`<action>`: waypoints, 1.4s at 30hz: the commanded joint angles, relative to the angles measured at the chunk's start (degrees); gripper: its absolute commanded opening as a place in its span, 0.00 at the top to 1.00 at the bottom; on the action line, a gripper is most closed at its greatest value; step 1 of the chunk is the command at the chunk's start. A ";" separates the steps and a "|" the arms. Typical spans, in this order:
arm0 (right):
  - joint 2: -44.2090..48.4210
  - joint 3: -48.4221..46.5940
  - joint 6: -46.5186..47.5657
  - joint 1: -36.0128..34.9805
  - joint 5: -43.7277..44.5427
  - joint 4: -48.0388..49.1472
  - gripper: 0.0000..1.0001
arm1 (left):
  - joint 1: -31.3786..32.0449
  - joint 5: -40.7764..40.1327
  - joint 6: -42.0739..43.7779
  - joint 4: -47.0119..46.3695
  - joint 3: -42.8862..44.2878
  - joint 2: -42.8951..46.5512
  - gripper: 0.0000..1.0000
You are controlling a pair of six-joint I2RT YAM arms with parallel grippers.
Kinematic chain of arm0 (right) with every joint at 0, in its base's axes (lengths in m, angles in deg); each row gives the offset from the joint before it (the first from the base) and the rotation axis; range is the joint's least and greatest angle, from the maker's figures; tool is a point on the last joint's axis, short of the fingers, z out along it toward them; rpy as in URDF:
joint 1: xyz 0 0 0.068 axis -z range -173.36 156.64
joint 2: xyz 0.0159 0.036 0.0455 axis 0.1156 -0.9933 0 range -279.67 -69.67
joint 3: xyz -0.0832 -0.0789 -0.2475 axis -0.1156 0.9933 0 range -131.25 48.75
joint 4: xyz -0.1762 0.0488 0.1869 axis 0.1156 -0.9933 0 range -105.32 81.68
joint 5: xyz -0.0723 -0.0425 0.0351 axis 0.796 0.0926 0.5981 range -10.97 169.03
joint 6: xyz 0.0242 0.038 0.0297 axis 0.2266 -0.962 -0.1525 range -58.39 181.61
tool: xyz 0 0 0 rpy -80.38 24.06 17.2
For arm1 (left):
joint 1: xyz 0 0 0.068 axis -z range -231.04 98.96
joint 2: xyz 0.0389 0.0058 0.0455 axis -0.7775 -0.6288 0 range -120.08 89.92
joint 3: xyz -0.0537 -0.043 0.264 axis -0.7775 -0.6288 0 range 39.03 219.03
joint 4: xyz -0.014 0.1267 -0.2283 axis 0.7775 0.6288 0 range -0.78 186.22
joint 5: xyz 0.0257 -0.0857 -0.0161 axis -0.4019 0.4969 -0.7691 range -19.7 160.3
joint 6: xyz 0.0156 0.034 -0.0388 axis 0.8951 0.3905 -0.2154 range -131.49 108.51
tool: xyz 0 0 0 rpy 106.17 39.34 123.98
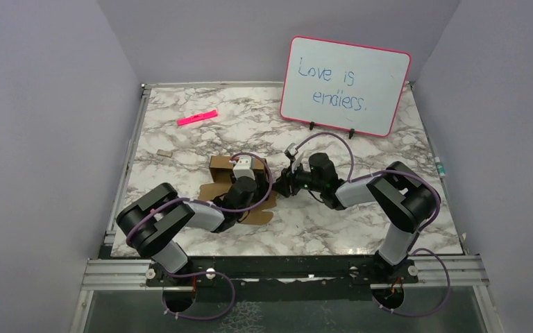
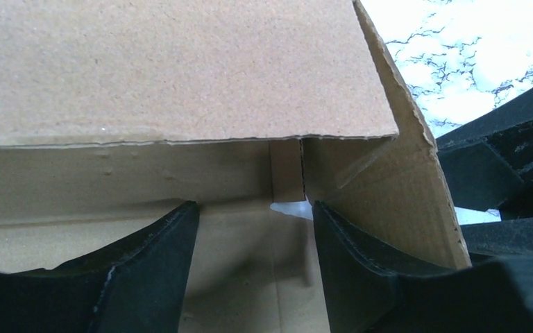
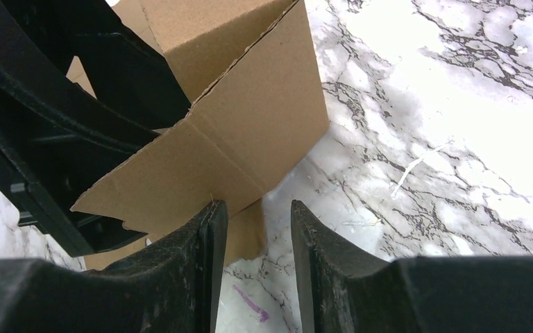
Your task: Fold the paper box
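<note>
The left pincer point(image 2: 253, 208) is apart inside the brown cardboard paper box point(image 2: 180, 69); the right pincer point(image 3: 258, 208) is apart by its flap.

The left arm point(image 1: 205, 216) and right arm point(image 1: 357, 191) have grey-white shells, black joints, looping purple cables point(image 1: 327, 134) and matte-black tool fingers point(image 3: 180, 277).

The left arm point(image 1: 180, 218) rises from its base at the lower left of the top view, its elbow folded back and its forearm reaching toward frame centre. The right arm point(image 1: 395, 198) mirrors it from the lower right, with its forearm running leftward. Their wrists sit close together near the centre. The left claw point(image 2: 253, 208) has its jaws spread wide. The right claw point(image 3: 257, 208) holds its jaws apart by a narrower gap.
</note>
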State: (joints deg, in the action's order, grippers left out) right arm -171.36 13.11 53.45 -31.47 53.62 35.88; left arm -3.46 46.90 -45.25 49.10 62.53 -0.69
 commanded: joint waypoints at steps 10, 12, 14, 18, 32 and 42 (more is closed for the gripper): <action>-2.11 -0.69 3.35 0.06 -3.56 4.08 0.56 | 0.40 0.76 -2.94 12.29 -0.81 9.75 0.27; -2.11 -0.94 3.78 0.06 -3.70 3.60 0.56 | 0.35 0.24 -3.45 14.61 -0.48 11.06 0.27; -2.11 -1.25 4.30 0.06 -3.93 3.05 0.56 | 0.41 -0.69 -4.19 17.45 -0.10 12.43 0.27; -2.30 -1.79 4.99 0.05 -4.37 2.53 0.56 | 0.37 -2.87 -4.91 24.62 1.59 16.06 0.28; -2.82 -3.17 5.83 0.06 -4.56 1.38 0.56 | -1.74 -3.75 -5.18 41.93 8.66 31.69 0.31; -2.94 -4.16 6.25 0.11 -4.84 0.09 0.55 | -17.56 -8.53 -1.01 45.18 12.13 36.63 0.25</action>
State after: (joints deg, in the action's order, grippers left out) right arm -173.21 10.57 58.69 -31.49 50.17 36.50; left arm -16.12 41.92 -48.72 92.42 73.22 34.26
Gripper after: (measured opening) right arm 0.446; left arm 0.739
